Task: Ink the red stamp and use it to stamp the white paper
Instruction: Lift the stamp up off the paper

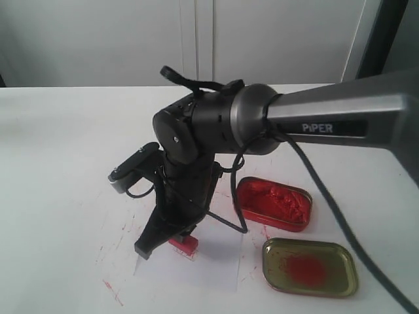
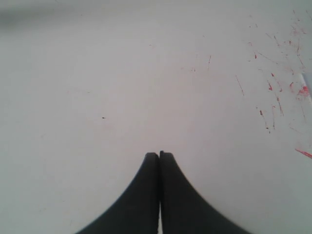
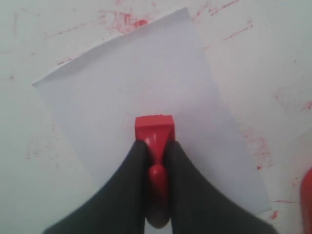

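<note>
Exterior view, arm: the arm (image 1: 340, 111) reaches in from the right, crosses the middle and turns its wrist down over the white paper (image 1: 209, 268).
Exterior view, right tool: the right tool (image 1: 167, 241) is narrowed onto the red stamp (image 1: 184, 244). It grips the handle, so the flat base faces the sheet.
Exterior view, stamp position: low over the paper. Whether the base presses the sheet cannot be told.
Exterior view, ink supply: an open red tin (image 1: 273, 204) of lumpy paste lies just right of the paper. A gold lid (image 1: 309, 267) with a red smear lies nearer the camera, and both are on the worktop (image 1: 59, 150). They are judged to be set close so that the trip from ink to paper is short.
Exterior view, writing: "PiPER" in white letters on the arm. Nothing else is legible.
Left wrist view, left tool: the left tool (image 2: 159, 156) has its fingers pressed together and holds nothing. It hangs above bare worktop flecked with red and is judged to be parked clear of the job.
Left wrist view, writing: none.
Right wrist view, grip: the stamp's handle sits between the dark fingers (image 3: 122, 190). The square base projects past the fingertips, above the middle of the sheet.
Right wrist view, paper: the exposed surface shows no print. Red smudges mark the worktop around it.
Right wrist view, writing: none.
Stage, judged: the stamping step is in hand, and the mark cannot be confirmed.
</note>
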